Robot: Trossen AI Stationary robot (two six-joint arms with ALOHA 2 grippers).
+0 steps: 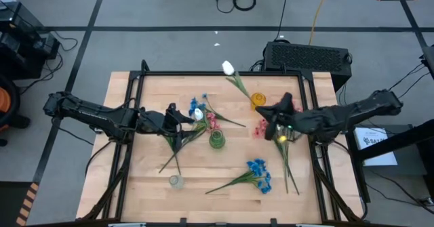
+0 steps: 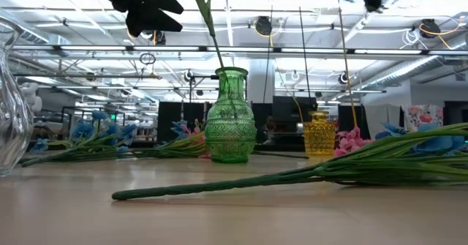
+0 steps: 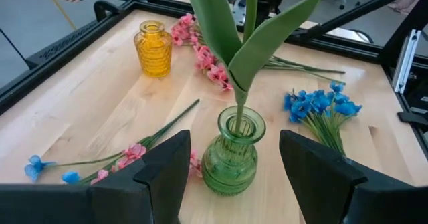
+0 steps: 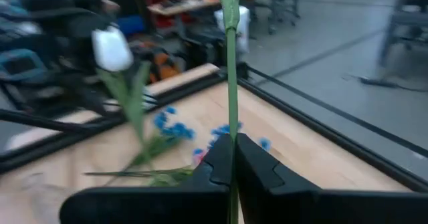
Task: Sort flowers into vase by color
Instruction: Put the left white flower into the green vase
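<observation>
A white bud on a leafy green stem stands with its lower end in the green vase, which sits mid-table. My left gripper is open. It hovers on the vase's left, its fingers apart and touching nothing. My right gripper is shut on a second white-bud flower's stem, near the yellow vase. That bud shows over the far edge. Pink sprays and blue sprays lie flat on the table. My right gripper pinches a thin green stem between its two shut fingers, which lie across it. The stem stands roughly upright, rising past the fingers and out of the wrist view. The part of the stem below the hold shows between the fingers.
A clear glass vase stands near the table's near edge and looms large in the low view. A mixed blue and pink spray lies left of the green vase. A black frame borders the table.
</observation>
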